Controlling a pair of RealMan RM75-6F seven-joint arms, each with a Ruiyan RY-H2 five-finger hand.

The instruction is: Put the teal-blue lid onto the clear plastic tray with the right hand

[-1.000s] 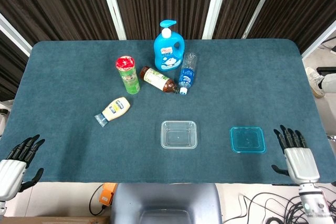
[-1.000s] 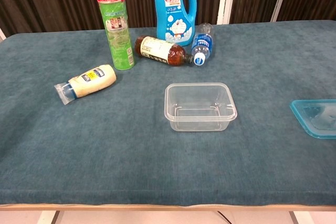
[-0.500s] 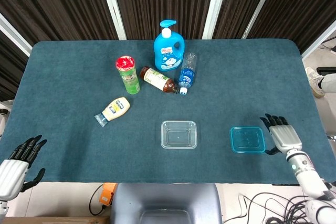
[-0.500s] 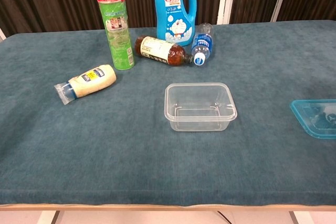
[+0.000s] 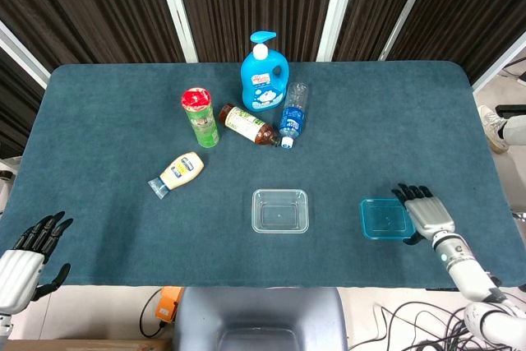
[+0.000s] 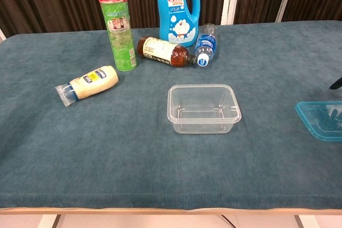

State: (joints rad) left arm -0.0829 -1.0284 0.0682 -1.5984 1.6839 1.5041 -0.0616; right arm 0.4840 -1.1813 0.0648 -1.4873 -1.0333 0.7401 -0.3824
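Blue detergent bottle and green canister stand; tea bottle, water bottle, mayonnaise lie.

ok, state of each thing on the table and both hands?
lid: flat on table, off the tray
tray: upright, empty, uncovered
right hand: at the lid's right edge, holding nothing
left hand: off the table's near-left corner, fingers apart
detergent: upright
green can: upright
tea bottle: lying
water bottle: lying
mayo: lying

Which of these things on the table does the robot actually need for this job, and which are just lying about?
Needed: teal-blue lid, clear plastic tray, right hand.

Lying about: blue detergent bottle, green chip can, brown tea bottle, water bottle, mayonnaise bottle.
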